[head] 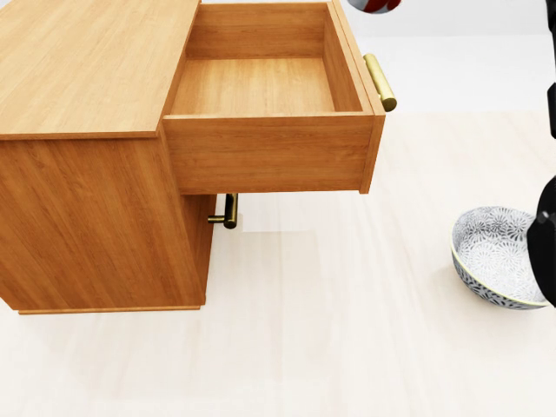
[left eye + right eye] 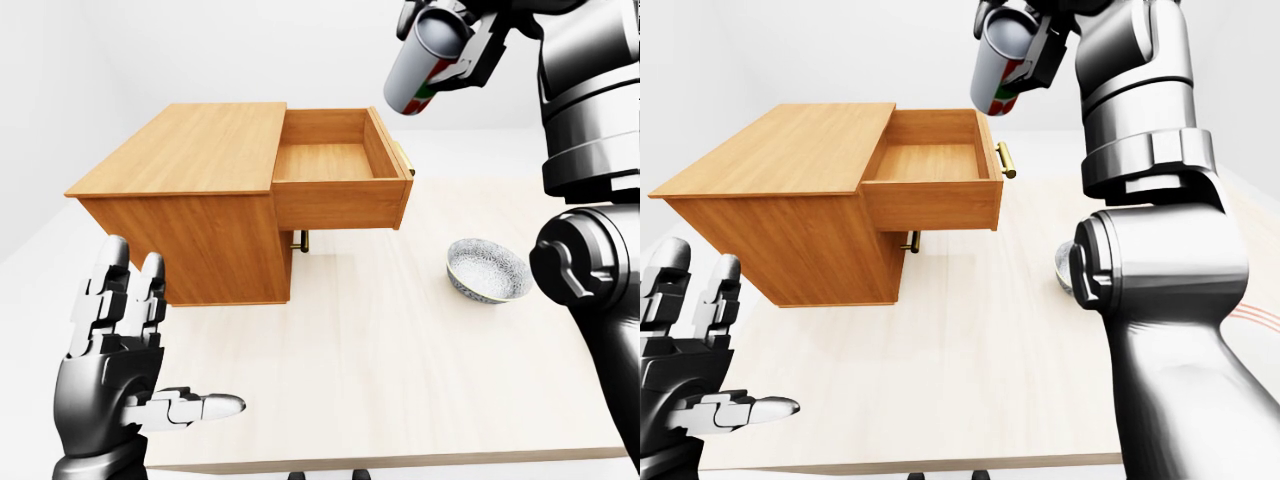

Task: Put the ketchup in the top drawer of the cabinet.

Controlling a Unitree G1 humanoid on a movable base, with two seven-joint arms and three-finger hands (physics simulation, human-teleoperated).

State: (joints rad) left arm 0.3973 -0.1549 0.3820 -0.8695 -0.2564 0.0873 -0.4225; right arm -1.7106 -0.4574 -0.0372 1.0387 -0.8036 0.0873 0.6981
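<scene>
Left hand (image 2: 125,345) idles at the left-eye view's lower left, fingers spread wide, holding nothing. Cabinet (image 2: 190,205) sits on the table (image 2: 400,370) w/ top drawer (image 2: 335,160) pulled fully out & empty; brass handle (image 1: 380,82) at its right end. Lower drawer's handle (image 1: 228,211) pokes out beneath. Right hand (image 2: 470,40), fingers closed round the ketchup bottle (image 2: 420,65), holds it tilted, above & right of the drawer's right end. Best approach imo: shift left till over the drawer cavity, lower inside the walls, then release, clear of the handle. Patterned bowl (image 2: 487,270) sits further right, well apart.
</scene>
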